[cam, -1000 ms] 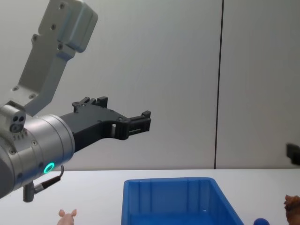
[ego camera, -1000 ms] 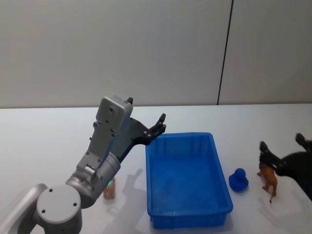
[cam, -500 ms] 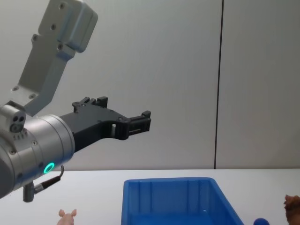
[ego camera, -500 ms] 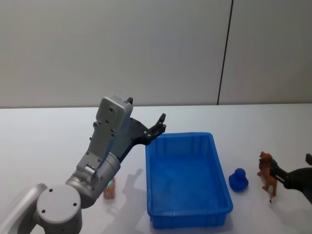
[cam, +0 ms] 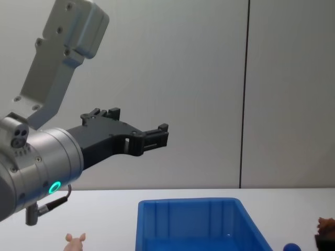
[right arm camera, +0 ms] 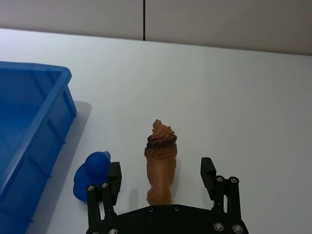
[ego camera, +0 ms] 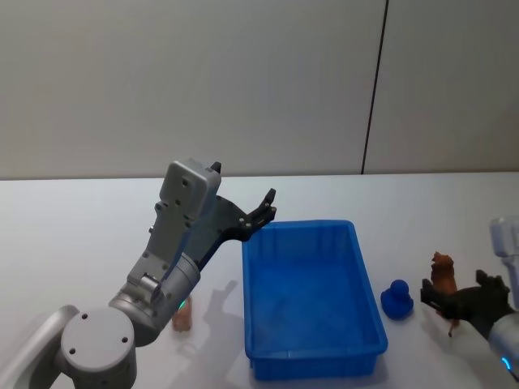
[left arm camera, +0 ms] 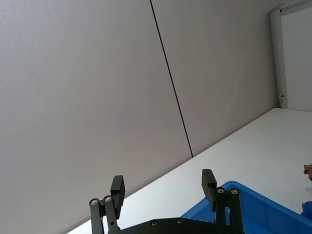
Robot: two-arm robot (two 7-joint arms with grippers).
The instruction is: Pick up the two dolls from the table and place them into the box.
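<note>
- Right tool (right arm camera: 161, 168) had pushed further in from the lower right of the head view since half a second earlier. Left arm, box and both dolls had not shifted.
- Right tool was spread wide, its two black fingers (right arm camera: 113, 171) straddling the brown doll (ego camera: 443, 270) with a gap on each side, gripping nothing.
- Brown doll stood on its legs on the tabletop (ego camera: 81, 219), well right of the box (ego camera: 316, 363). Its long axis ran front to back, with the head end pointing away from the robot and the rear end towards the tool. It had a shaggy, maned head, an orange-brown body and a thin tail trailing at the near end.
- Blue doll (ego camera: 397, 298) sat on the tabletop between the box's right wall and the brown doll, apart from both. It was smooth, solid blue and rounded, a small knob-like head on a wider body. I couldn't tell which way it faced.
- Box was bright blue plastic and rectangular, long axis running front to back, with upright ribs on the inner walls.
- Left tool (left arm camera: 163, 179) hung raised above the tabletop by the box's far-left corner, fingers apart and holding nothing.
- Small pale pink pig figure (ego camera: 182, 316) stood on the tabletop left of the box, beside the left arm.
</note>
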